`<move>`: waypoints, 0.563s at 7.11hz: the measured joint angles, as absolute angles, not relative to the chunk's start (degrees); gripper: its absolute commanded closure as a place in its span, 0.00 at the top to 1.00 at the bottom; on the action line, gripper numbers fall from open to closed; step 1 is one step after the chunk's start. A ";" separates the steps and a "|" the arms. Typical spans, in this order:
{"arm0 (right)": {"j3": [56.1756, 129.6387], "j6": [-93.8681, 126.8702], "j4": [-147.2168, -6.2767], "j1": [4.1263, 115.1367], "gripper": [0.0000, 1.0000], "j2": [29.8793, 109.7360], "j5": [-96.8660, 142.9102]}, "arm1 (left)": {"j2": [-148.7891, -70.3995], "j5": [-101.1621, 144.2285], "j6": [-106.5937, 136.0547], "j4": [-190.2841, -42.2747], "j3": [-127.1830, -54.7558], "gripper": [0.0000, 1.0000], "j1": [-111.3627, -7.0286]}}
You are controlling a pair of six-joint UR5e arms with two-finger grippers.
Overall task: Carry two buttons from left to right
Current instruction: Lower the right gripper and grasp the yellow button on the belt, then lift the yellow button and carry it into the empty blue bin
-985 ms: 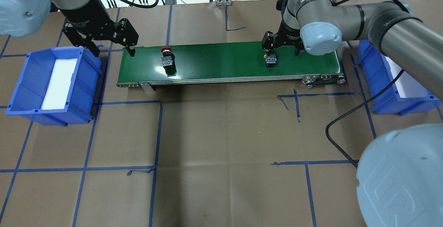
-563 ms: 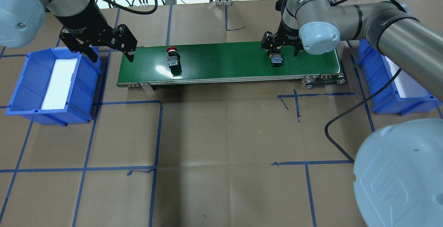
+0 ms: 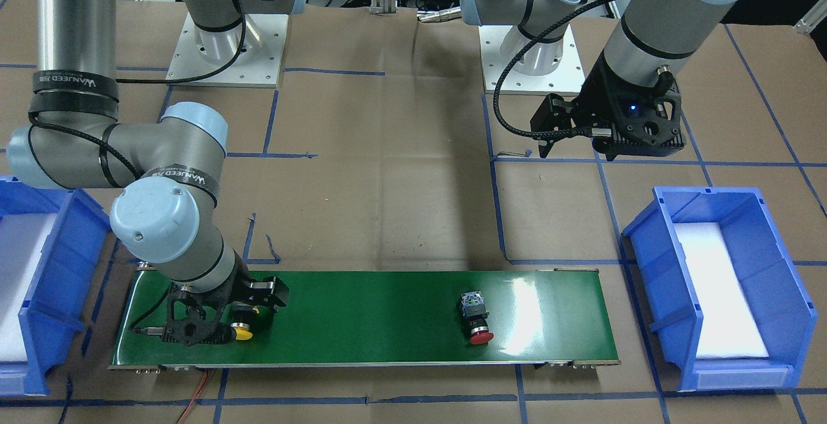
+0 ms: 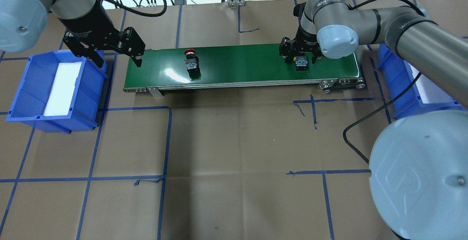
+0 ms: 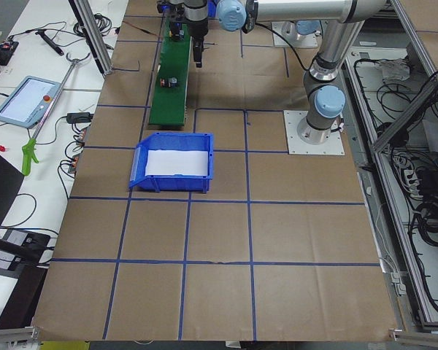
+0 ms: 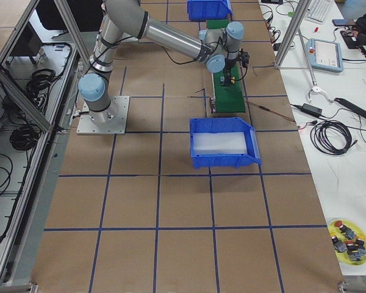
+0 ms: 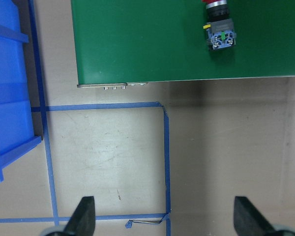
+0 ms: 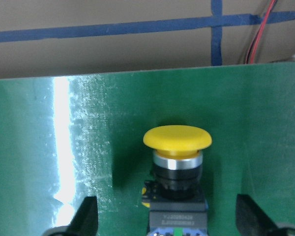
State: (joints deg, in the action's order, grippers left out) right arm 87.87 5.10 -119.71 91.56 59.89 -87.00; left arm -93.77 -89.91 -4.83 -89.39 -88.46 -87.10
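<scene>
The red button (image 4: 191, 63) lies on the green conveyor belt (image 4: 245, 64), left of its middle; it also shows in the left wrist view (image 7: 219, 30) and the front view (image 3: 475, 318). The yellow button (image 8: 177, 147) lies on the belt near its right end (image 4: 301, 63). My right gripper (image 4: 300, 56) is open and low over the belt, with its fingers on either side of the yellow button, apart from it (image 8: 169, 219). My left gripper (image 4: 119, 59) is open and empty, held high above the bare table in front of the belt.
A blue bin (image 4: 87, 97) with a white liner stands left of the belt. A second blue bin (image 4: 402, 97) stands right of it, partly hidden by my right arm. A black cable (image 4: 351, 137) loops over the table near the right arm.
Both buttons have ridden to the right on the belt. My right gripper has barely moved and is open around the yellow button. My left gripper has barely moved.
</scene>
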 measured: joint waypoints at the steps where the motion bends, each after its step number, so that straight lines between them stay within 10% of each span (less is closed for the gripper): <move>1: 87.93 4.86 -119.37 90.53 0.55 60.01 -87.08 | -93.73 -89.91 -4.80 -89.38 -88.48 1.00 -87.10; 2: 87.99 4.78 -118.94 89.73 0.18 60.10 -87.12 | -93.71 -89.91 -4.81 -89.39 -88.50 1.00 -87.10; 4: 87.93 4.68 -115.84 88.82 0.02 60.41 -87.09 | -93.69 -89.91 -4.89 -89.38 -88.50 1.00 -87.10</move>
